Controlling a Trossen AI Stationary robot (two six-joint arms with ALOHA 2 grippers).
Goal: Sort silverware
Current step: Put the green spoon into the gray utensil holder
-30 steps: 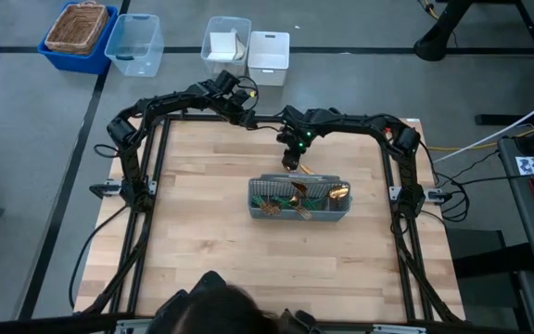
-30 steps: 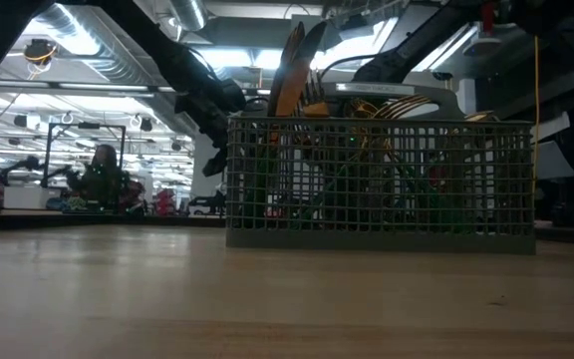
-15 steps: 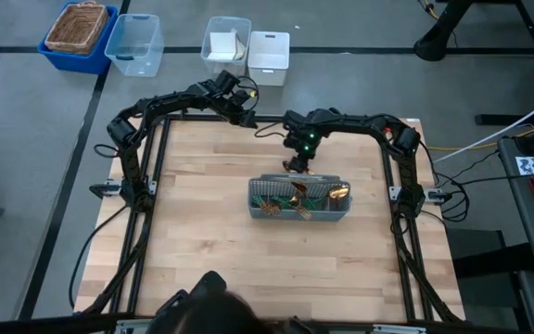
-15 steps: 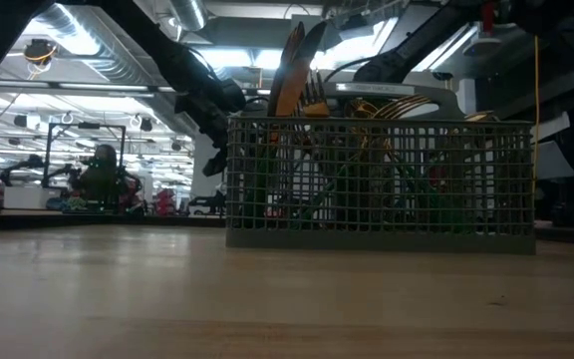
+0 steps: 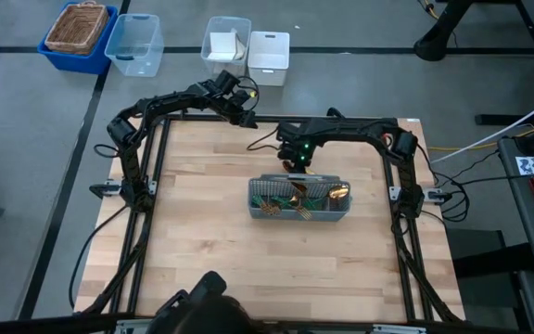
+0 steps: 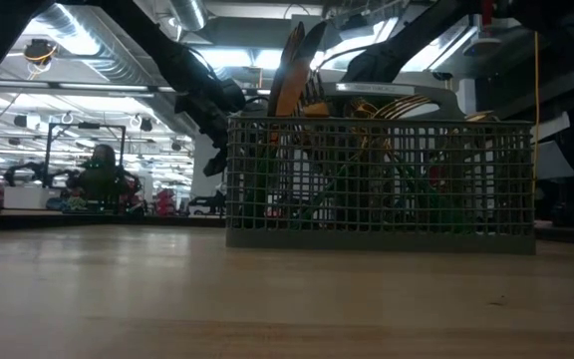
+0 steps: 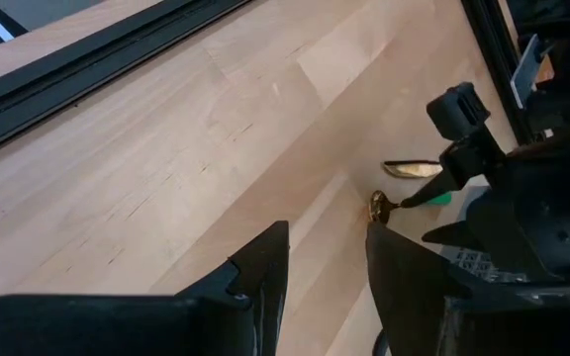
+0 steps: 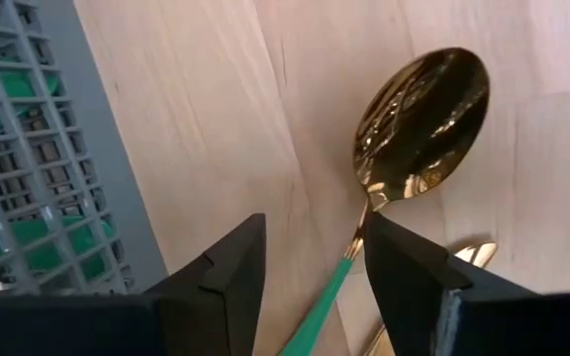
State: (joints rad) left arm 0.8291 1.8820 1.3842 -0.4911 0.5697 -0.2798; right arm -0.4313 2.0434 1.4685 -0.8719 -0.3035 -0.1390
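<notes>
The grey mesh caddy (image 5: 299, 199) stands mid-table and holds several gold, teal-handled pieces (image 5: 297, 193); some stick up above its rim (image 6: 292, 70). A gold spoon with a teal handle (image 8: 419, 114) lies flat on the table just behind the caddy's far wall (image 8: 28, 148). My right gripper (image 8: 313, 262) is open low over it, one finger on each side of the spoon's neck. Whether a finger touches the spoon, I cannot tell. A second gold piece (image 8: 473, 255) lies beside it. My left gripper (image 7: 325, 259) is open and empty near the far edge (image 5: 245, 111).
Loose gold pieces (image 7: 411, 169) lie on the wood behind the caddy. Beyond the far edge stand a blue bin (image 5: 80, 32), a clear bin (image 5: 135, 44) and two white containers (image 5: 248, 48). A person's head (image 5: 207, 295) shows at the near edge.
My right arm has stretched out flatter, and its gripper has shifted slightly over the table behind the caddy's far wall. The caddy and its contents have stayed still.
</notes>
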